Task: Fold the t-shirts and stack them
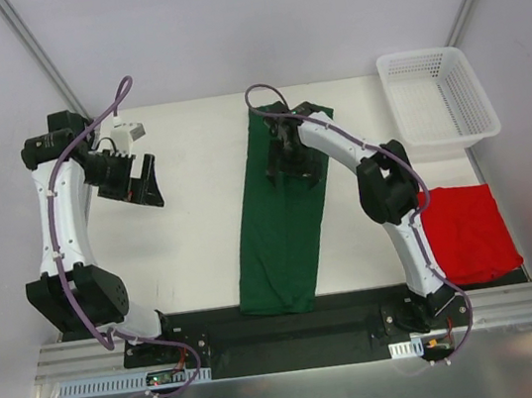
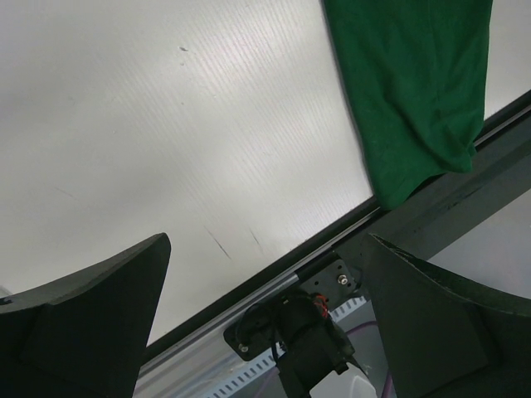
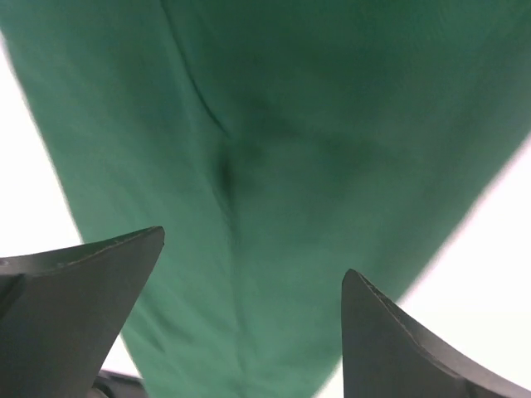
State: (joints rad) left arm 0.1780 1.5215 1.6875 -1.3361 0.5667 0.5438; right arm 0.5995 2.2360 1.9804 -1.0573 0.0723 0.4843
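In the top external view, the green t-shirt (image 1: 280, 227) is seen laid as a long, narrow strip down the middle of the table (image 1: 200, 229), its near end draped over the table's front edge; it appears to have been folded lengthwise already, so the crosswise folds are judged to be what is left. The right gripper (image 1: 292, 170) is held over the far part of the strip, probably so that the end can be taken and brought toward the near end. The left gripper (image 1: 134, 184) is raised over bare table, well apart from the cloth, seemingly parked out of the way. A red t-shirt (image 1: 466, 229) is found lying flat at the near right corner, already folded, and a white basket (image 1: 403, 108) is placed at the far right; neither lies in the fold's path. In the left wrist view, the left gripper (image 2: 265, 249) is shown with its fingers spread wide and nothing between them, and the shirt's near end (image 2: 415, 91) is seen overhanging the dark base rail (image 2: 465, 199). In the right wrist view, the right gripper (image 3: 253, 257) is likewise spread, with only green fabric (image 3: 290, 166) and a soft crease beneath; no cloth is pinched.
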